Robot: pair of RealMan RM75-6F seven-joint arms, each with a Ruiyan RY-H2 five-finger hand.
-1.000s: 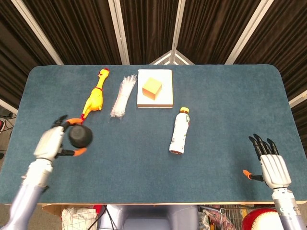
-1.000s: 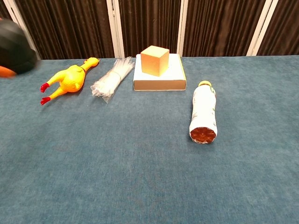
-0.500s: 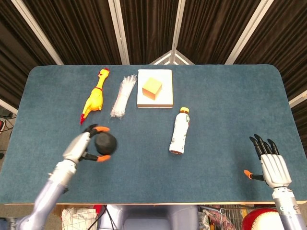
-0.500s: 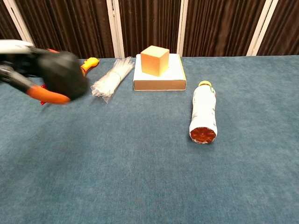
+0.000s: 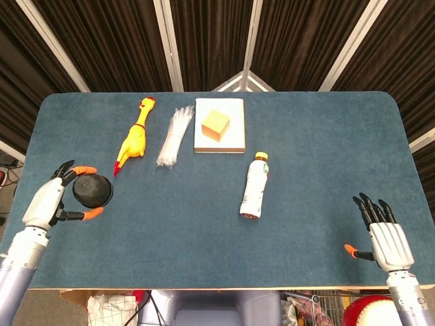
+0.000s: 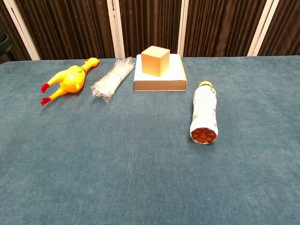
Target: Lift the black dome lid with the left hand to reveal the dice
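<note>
meanwhile the left robot hand (image 5: 49, 201) holds the black dome lid (image 5: 92, 191) between thumb and fingers at the desk's (image 5: 306, 156) near-left edge, the rubber chicken (image 5: 133, 139) just beyond it. far across, the right robot hand (image 5: 386, 238) rests with fingers spread, holding nothing.

Curtained lab: blue-felt test table (image 5: 306, 136)

A blue-carpeted tabletop (image 5: 312, 156) carries a rubber chicken (image 5: 133, 138), a clear plastic bundle (image 5: 173, 136) and a white box (image 5: 219, 140) near its far edge, with a toppled bottle (image 5: 254, 185) mid-table.
</note>
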